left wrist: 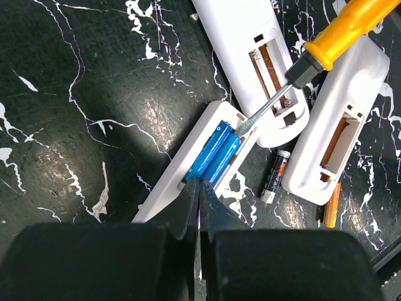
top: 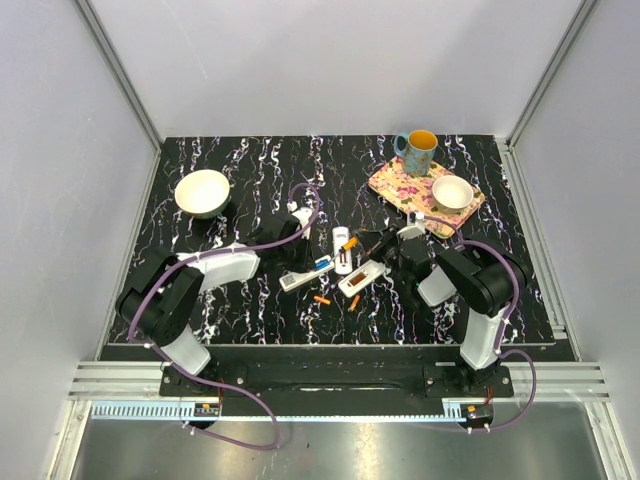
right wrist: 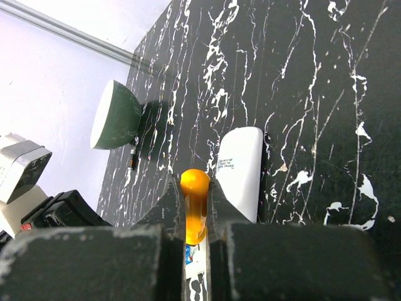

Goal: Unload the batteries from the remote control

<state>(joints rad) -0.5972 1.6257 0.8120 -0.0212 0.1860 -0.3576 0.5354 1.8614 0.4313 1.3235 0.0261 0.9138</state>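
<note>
L: my left gripper pressed together, tips at the near end of the open remote | R: my right gripper pinching the yellow screwdriver, blade tip against two blue batteries seated in that remote's bay | loose on table: black-and-orange battery, orange battery, beside other remotes with empty bays

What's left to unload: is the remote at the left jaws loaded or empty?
Loaded. Two blue batteries lie side by side in the open bay of the remote, the screwdriver tip at their end.
</note>
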